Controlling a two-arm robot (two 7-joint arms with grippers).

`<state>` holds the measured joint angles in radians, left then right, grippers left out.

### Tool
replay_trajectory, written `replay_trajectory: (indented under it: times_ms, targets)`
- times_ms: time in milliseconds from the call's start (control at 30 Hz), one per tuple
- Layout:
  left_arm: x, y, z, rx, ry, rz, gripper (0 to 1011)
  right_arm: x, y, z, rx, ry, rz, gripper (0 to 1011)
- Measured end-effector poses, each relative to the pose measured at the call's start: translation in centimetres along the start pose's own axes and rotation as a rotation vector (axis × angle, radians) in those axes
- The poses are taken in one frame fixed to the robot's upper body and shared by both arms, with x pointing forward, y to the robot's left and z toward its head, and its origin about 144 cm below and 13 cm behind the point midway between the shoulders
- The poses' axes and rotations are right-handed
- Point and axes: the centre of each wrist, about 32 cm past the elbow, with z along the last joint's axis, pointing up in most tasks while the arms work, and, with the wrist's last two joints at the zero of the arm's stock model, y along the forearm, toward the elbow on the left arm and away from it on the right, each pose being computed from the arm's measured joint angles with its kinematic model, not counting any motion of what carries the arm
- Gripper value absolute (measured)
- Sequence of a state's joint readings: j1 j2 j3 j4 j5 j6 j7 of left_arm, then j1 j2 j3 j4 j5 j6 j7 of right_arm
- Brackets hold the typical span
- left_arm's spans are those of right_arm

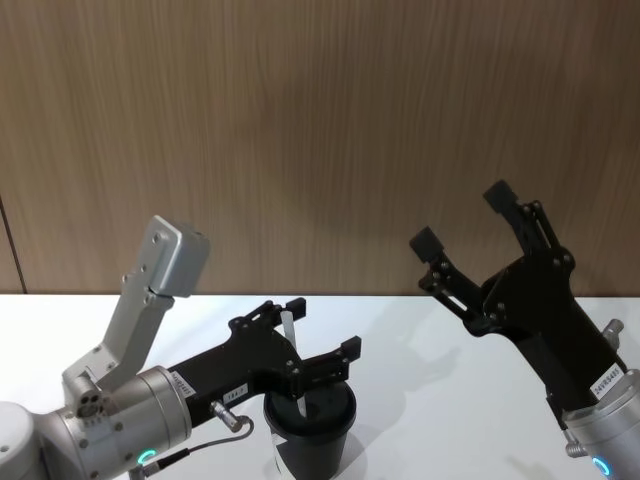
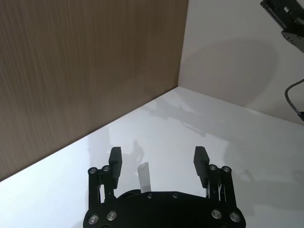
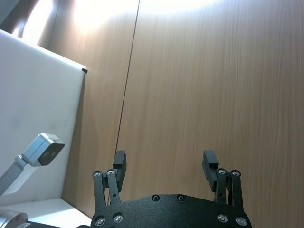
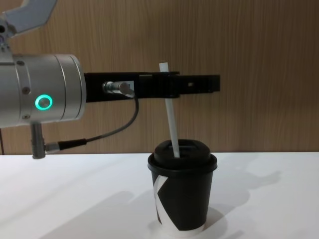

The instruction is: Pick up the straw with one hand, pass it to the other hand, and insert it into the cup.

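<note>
The black cup [image 4: 183, 199] with its domed lid stands on the white table [image 4: 75, 199], close to my body. The white straw [image 4: 171, 119] sticks up out of the lid, leaning slightly. My left gripper [image 4: 212, 83] hovers level above the cup, open, its fingers on either side of the straw's upper part without touching it. In the head view the straw [image 1: 287, 328] rises between the left gripper's open fingers, over the cup [image 1: 312, 430]. The left wrist view shows the straw's tip [image 2: 144, 175] inside the left gripper [image 2: 158, 159]. My right gripper [image 1: 463, 218] is raised at the right, open and empty.
A wood-panelled wall [image 1: 320, 130] runs close behind the table. The right gripper [image 3: 164, 160] faces this wall, well above the table. Part of the right arm [image 2: 287, 21] hangs over the table's far right side.
</note>
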<state>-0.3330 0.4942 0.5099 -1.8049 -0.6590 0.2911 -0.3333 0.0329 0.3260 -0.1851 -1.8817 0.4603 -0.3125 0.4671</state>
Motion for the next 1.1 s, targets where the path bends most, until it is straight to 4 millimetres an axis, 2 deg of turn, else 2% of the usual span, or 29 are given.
replay_trajectory:
  times_ms: [33,133,1100]
  targets:
    - [0.0,0.0,0.0,-0.006,-0.003,0.001,951,0.0,0.0,0.0,0.0,0.0,0.0,1001]
    - [-0.1,0.1,0.2,-0.021,-0.013,0.004,1003,0.0,0.0,0.0,0.0,0.0,0.0,1001]
    - [-1.2,2.6,3.7,-0.241,-0.161,0.141,1003,0.0,0.1,0.1,-0.001,0.001,-0.005,1001]
